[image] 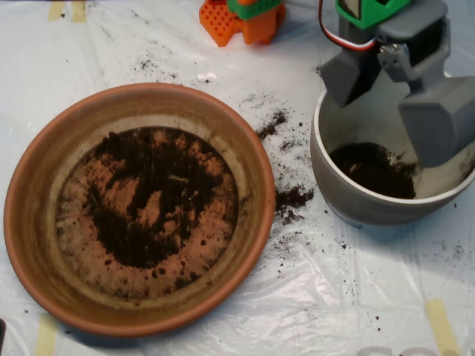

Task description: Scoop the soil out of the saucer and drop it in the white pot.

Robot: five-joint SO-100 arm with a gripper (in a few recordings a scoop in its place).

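White plastic sheet (356,297) covers the surface, seen from above. It is shiny and wrinkled, with soft folds running across it. Strips of pale yellow tape hold it down, one near the bottom right (443,325), one at the bottom left, and two small bits at the top left.

A big round saucer (30,222) sits on the left side of the sheet. It is orange-brown clay with a wide rim. Dark soil (159,196) lies on its flat bottom in a loose ring of crumbs, and bare clay shows through in the middle and around the edge.

A white pot (330,159) sits on the right side, near the saucer but not touching it. It is deeper and smaller across. A dark pile of soil (371,169) lies inside it.

Spilled soil dirties the sheet between the two. One clump (293,199) lies just beside the saucer's right rim, another patch (272,124) is higher up, and fine specks are scattered at the top left (152,68).

Grey scoop (404,100) hangs over the white pot at the top right, with its two jaws spread apart. One half is by the pot's back rim and the other reaches down inside. No soil can be seen in the jaws.

An orange and green robot gripper shows at the top edge.
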